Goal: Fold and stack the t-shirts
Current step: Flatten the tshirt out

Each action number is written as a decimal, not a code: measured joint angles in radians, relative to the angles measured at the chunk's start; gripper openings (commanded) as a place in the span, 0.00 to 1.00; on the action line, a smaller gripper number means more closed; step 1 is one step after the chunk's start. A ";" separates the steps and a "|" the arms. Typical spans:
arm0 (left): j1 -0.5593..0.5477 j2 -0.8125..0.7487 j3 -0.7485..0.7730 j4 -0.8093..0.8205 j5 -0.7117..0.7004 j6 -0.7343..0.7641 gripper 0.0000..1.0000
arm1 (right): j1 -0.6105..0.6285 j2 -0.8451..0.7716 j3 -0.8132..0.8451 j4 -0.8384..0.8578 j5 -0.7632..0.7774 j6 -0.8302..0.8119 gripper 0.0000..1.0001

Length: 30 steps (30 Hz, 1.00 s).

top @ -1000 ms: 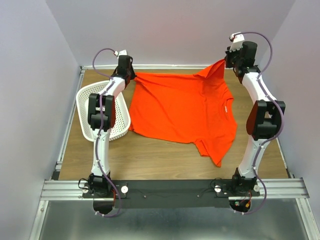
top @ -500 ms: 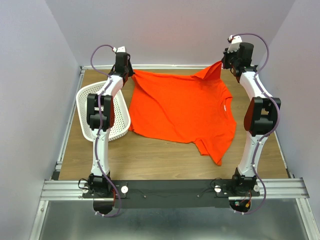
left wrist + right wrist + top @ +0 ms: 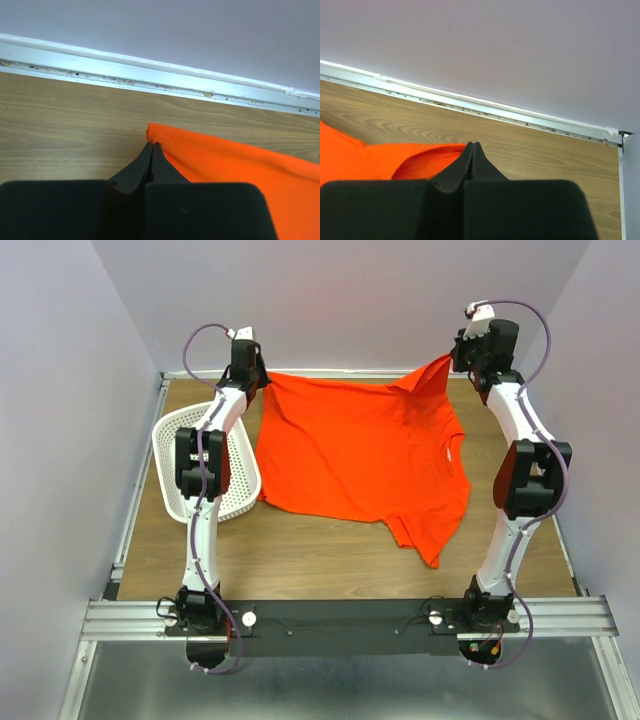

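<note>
Top external: my left gripper (image 3: 262, 382) and right gripper (image 3: 448, 363) pinched closed on t-shirt (image 3: 360, 455) along tabletop (image 3: 300, 560) far edge, likely to pull cloth flat before folding.

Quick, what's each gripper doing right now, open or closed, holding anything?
Left gripper: closed, pinching a far corner of the t-shirt.
Right gripper: closed, pinching the shirt's other far corner.

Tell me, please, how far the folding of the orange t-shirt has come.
Done: the orange t-shirt lies out of the white basket, spread open on the wooden table. In hand: the left jaws are shut on its far hem corner, the right jaws on its far sleeve, with the far edge stretched between them. To do: no fold is visible yet, so every fold and the stacking remain.
</note>
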 measured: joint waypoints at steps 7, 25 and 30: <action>0.000 0.002 -0.006 -0.001 0.000 0.014 0.00 | -0.003 -0.018 -0.045 0.005 -0.002 0.000 0.01; 0.000 -0.010 -0.164 0.063 0.017 0.040 0.00 | -0.003 -0.137 -0.212 0.024 -0.032 -0.001 0.01; 0.000 -0.038 -0.213 0.077 0.019 0.045 0.00 | -0.003 -0.182 -0.272 0.028 -0.032 -0.012 0.01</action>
